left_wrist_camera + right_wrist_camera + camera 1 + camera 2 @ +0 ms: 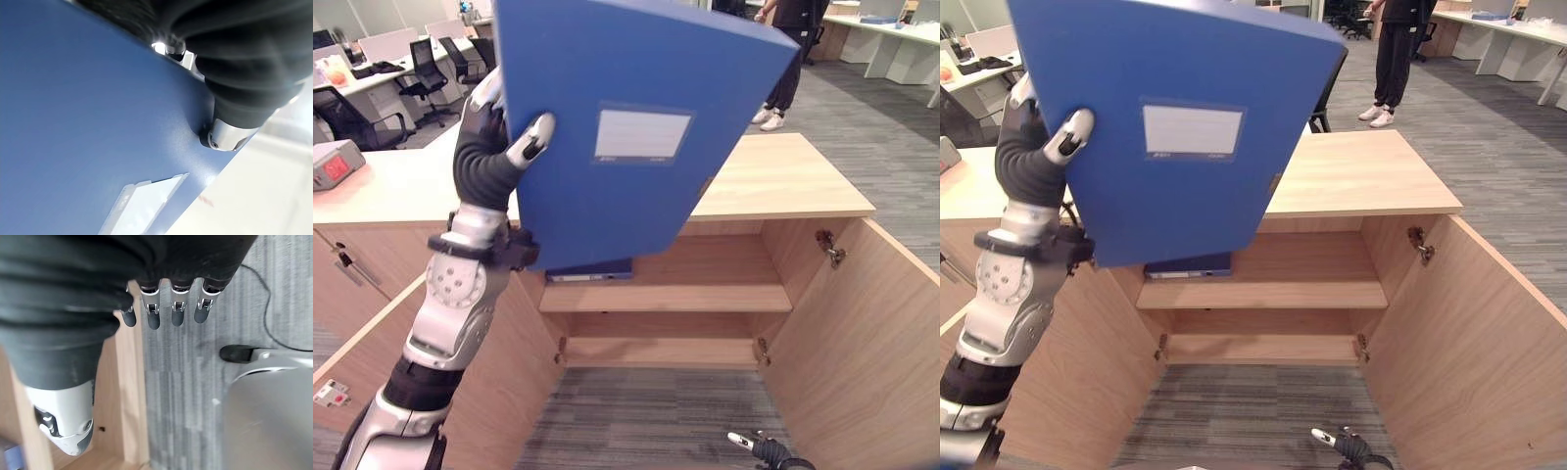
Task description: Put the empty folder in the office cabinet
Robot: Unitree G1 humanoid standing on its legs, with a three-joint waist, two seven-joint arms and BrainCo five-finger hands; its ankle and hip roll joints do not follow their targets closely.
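My left hand (pixel 499 137) pinches the blue folder (pixel 626 137) upright, above and in front of the open cabinet (pixel 803 186), its upper shelf (pixel 705 294) below; my right hand (pixel 166 308) hangs slack-fingered.

You are seeing bright, even room light; the big blue plastic folder (pixel 626 127) is throwing soft shade inside the light wooden cabinet (pixel 783 186).

Blue rectangular folders, two: one large with a white label (pixel 636 147), raised at 12 o'clock; one lying flat (pixel 590 270) on the upper shelf. Light wooden open cabinet (pixel 783 186), one; doors, two; shelves, two. Robot hands, two: left (pixel 494 137), right (pixel 161 308). Standing person (pixel 793 59), one, at 1 o'clock.
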